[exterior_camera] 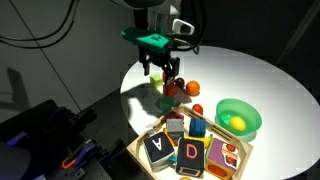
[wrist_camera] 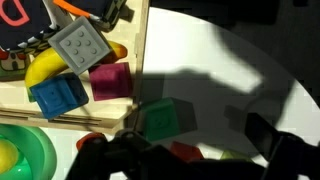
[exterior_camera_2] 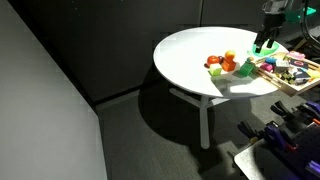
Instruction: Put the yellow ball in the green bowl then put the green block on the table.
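Small bright green cube block (wrist_camera: 158, 120) sits on the round white bench (exterior_camera: 280, 80) beside the wooden tray (wrist_camera: 138, 60), below my fingers (wrist_camera: 290, 155), which are spread apart and empty. I'd lift straight up, so nothing nudges it.

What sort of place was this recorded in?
Probably a lab or office room set up for robot trials, not a home: a round white table stands on a plain grey floor near a dark wall, and on it is a wooden tray of toy blocks.
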